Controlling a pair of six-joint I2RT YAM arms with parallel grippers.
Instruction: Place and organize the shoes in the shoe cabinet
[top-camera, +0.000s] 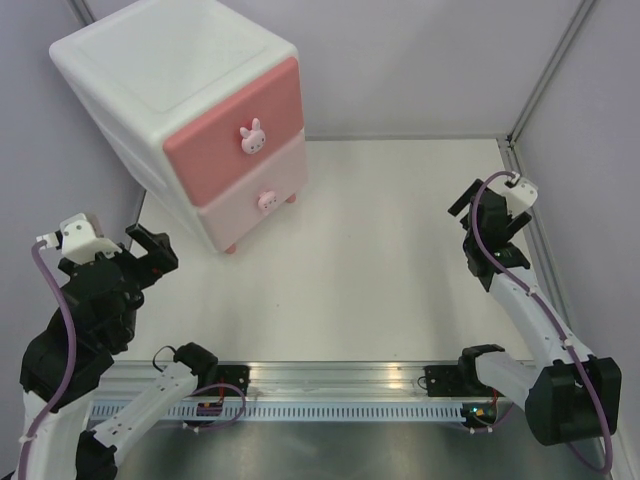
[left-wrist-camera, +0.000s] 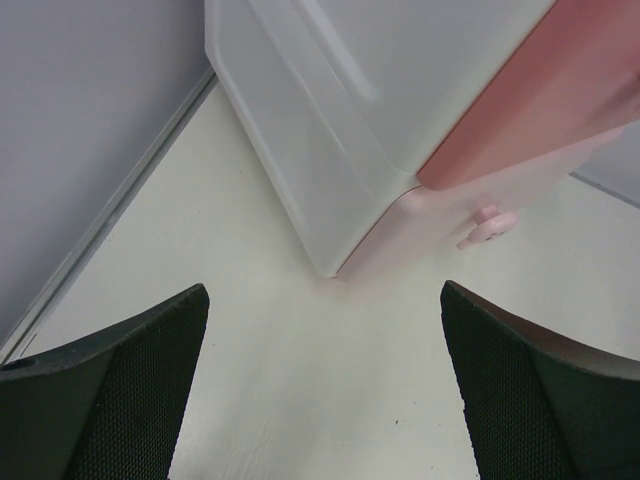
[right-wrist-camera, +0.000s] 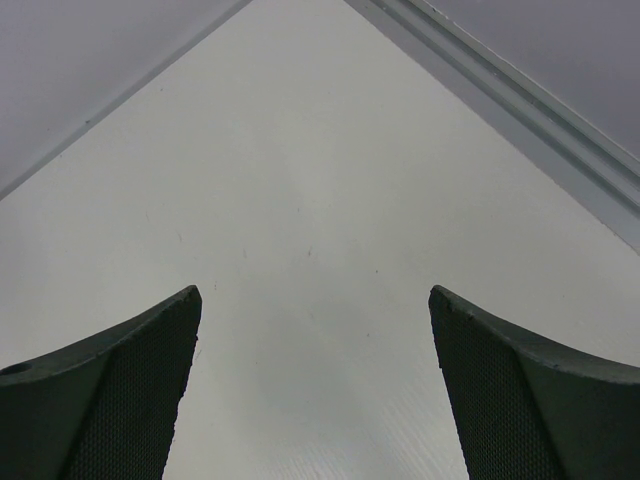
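One shoe cabinet (top-camera: 180, 120), both pink drawers (top-camera: 235, 140) shut, stands at eleven o'clock on my white table (top-camera: 400, 260); left gripper (left-wrist-camera: 322, 290), fingers spread wide on nothing, at eight o'clock; right gripper (right-wrist-camera: 313, 290), likewise agape, at three o'clock.

A white table (top-camera: 380, 260) fills the middle, and the close views show faint scuffs and specks on it. Pale grey walls (top-camera: 420, 60) close it in at the back and on both sides. A silver metal strut (top-camera: 548, 68) slants up from the far right corner. Along the near edge runs a silver rail (top-camera: 340, 378), with a white slotted strip (top-camera: 340, 411) just in front of it.
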